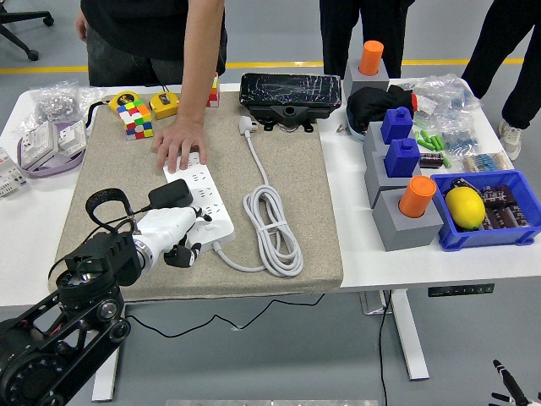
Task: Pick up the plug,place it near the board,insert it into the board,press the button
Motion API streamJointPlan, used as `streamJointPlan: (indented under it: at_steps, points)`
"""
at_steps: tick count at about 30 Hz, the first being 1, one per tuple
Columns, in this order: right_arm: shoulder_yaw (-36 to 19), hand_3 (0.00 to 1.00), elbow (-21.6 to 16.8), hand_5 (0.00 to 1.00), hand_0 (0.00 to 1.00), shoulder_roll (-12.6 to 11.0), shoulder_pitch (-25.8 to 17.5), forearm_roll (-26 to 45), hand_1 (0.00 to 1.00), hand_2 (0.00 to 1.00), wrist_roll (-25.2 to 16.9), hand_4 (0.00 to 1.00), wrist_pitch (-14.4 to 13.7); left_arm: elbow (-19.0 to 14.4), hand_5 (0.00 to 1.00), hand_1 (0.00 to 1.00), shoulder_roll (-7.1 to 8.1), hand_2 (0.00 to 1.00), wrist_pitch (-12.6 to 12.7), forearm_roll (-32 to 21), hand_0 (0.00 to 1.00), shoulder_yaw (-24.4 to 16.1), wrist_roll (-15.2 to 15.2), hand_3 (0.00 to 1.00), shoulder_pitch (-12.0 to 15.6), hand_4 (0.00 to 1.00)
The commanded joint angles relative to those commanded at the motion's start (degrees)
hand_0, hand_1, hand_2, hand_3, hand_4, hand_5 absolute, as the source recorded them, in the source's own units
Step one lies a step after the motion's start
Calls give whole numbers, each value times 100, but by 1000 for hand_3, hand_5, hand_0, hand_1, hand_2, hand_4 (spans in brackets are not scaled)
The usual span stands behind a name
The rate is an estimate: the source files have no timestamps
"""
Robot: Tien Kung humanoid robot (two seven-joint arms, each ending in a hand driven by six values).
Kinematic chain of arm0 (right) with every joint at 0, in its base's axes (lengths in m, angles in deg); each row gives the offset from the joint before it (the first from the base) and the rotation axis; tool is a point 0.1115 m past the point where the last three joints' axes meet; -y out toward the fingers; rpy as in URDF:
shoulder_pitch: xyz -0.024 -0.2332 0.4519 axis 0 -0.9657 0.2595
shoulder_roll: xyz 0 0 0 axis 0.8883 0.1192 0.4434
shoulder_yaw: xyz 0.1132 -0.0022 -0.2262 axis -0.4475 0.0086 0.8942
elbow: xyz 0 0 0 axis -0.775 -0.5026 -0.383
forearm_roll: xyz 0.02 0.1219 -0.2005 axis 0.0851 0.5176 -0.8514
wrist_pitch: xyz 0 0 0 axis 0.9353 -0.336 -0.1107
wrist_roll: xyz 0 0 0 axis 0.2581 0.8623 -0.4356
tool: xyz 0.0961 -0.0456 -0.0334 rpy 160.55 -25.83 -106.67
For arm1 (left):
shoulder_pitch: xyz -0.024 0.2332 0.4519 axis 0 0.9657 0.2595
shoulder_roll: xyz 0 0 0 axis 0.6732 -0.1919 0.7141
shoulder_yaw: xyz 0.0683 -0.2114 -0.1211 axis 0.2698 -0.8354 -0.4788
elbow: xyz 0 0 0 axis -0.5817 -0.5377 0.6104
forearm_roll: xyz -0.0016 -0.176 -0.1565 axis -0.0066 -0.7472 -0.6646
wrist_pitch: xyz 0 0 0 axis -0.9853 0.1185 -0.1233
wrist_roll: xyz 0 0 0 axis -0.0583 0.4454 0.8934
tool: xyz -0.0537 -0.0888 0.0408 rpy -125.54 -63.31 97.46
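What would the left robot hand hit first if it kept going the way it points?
Likely the power strip: the left robot hand points right and slightly away, its fingers already at the strip's near end beside the black plug. Depth is unclear.

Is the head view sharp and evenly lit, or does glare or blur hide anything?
Head view: sharp throughout, evenly lit with soft shadows; reflections streak the glossy black box; the white left hand partly blends into the white power strip, but its black fingers stand out clearly.
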Motion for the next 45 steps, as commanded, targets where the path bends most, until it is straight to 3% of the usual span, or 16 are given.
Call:
streamJointPlan:
  at_steps: [20,45]
  points:
    - [-17,733,0,942,780,5,6,-3,728,712,2,998,0,0,2,11,10,126,-89,-35,193,-25,24,740,-32,497]
    - [-1,733,0,942,779,12,-31,-6,728,712,5,998,-5,75,2,9,3,120,-20,2,194,0,-25,756,13,483]
